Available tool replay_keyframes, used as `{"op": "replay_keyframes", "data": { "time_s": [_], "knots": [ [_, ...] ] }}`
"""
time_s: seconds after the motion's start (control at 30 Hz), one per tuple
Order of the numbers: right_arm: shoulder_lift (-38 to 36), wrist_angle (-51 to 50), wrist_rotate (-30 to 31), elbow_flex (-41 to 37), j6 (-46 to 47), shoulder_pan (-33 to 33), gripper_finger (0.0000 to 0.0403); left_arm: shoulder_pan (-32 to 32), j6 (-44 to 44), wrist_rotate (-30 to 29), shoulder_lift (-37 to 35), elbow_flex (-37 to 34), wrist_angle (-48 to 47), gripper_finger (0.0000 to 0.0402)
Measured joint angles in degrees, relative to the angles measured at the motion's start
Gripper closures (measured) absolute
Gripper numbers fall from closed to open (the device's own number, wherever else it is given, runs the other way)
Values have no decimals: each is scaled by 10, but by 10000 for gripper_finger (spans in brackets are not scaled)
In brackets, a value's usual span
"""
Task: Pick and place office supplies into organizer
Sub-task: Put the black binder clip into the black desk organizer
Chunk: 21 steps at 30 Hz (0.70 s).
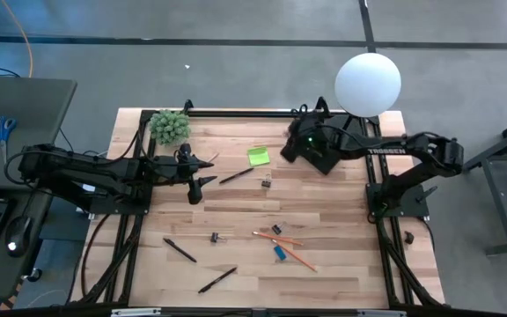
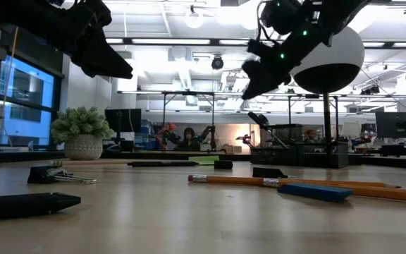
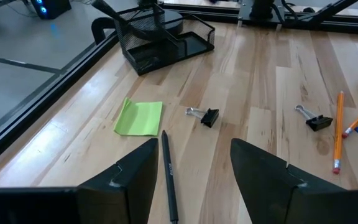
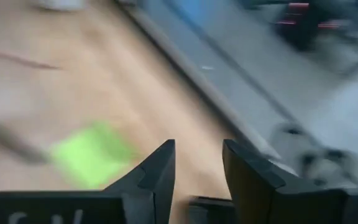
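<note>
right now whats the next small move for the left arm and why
Probably lower the left gripper onto the black pen. Its fingers are open and empty above the table, and the pen lies between them in the left wrist view, nearer than the sticky-note pad or the organizer.

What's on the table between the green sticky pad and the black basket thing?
Nothing. In the left wrist view, only bare wood lies between the green sticky pad and the black organizer. A binder clip sits off to one side.
</note>
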Motion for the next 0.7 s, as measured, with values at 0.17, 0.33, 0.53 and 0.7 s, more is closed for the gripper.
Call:
{"op": "replay_keyframes", "data": {
  "time_s": [0.17, 0.33, 0.53, 0.7],
  "knots": [
    [9, 0, -149, 0, 26, 41, 277, 0, -3, 0, 0, 0, 0, 213],
    [57, 11, -152, 1, 26, 83, 277, 0, -5, 0, 0, 0, 0, 213],
    [151, 89, -149, 1, 27, 107, 277, 0, -5, 0, 0, 0, 0, 213],
    [177, 97, -119, 1, 35, 108, 277, 0, -5, 0, 0, 0, 0, 213]
  ]
}}
